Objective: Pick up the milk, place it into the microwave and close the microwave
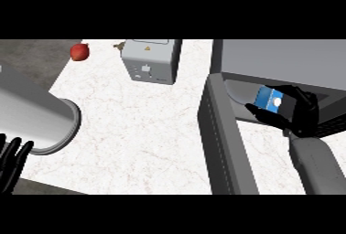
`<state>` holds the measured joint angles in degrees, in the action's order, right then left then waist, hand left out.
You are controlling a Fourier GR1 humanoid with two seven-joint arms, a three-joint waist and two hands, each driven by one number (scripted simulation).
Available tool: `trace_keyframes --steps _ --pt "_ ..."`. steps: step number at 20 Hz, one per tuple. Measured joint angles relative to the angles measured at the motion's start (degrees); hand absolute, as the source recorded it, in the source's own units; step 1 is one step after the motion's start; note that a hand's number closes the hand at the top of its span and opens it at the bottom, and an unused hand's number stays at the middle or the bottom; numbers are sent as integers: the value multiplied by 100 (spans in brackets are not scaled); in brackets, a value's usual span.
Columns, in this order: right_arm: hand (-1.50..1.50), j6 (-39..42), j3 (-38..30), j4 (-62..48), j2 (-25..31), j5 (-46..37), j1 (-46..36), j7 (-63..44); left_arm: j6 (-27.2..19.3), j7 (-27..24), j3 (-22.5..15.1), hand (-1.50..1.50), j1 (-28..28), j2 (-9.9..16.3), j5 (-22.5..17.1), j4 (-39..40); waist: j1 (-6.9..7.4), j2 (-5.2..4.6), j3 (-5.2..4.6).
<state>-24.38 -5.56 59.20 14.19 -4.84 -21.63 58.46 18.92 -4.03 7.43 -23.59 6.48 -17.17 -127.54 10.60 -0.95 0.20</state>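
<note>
- Nearest the camera, a wide grey cylinder (34, 114) crosses the left edge of the head view, and below it the left robot hand (12, 160) shows at the lower left corner, dark fingers relaxed and apart, holding nothing, resting off the tabletop's near edge.
- White marbled tabletop (148, 137) lies bare through the middle, from its near edge up to the toaster, leaving a broad open stretch between the grey cylinder and the microwave door.
- Standing open, the microwave door (223, 146) runs as a long dark grey slab from the microwave's front corner down toward the near edge, walling off the tabletop's right side.
- Beyond the door, the microwave (283, 59) fills the upper right, its cavity mouth facing left and downward in view.
- Right robot hand (287, 112) is inside that opening, fingers and thumb curled round the milk (269, 99).
- That blue and white carton sits at the cavity mouth, tilted, its long axis running from upper left to lower right; whether it touches the cavity floor cannot be told.
- Far back stand a grey toaster (152, 61) and, near the tabletop's left edge, a red apple (79, 51), well apart.
</note>
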Motion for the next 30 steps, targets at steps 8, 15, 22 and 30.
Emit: trace_keyframes --steps 8,15,22,30 --pt "-150 22 231 -87 -244 -104 140 -31 46 46 -198 -150 197 24 120 51 260 -94 0" --pt "-150 -16 291 -417 -443 -88 -139 -248 55 94 -365 -150 372 28 250 103 298 -109 -10" --pt "-150 -64 332 -630 -476 -150 -315 -330 -15 154 -524 -150 492 -36 416 157 200 -58 -16" --pt "-150 -11 450 -943 -460 -235 -548 -386 -114 202 -743 -150 569 -159 628 208 56 -10 -13"
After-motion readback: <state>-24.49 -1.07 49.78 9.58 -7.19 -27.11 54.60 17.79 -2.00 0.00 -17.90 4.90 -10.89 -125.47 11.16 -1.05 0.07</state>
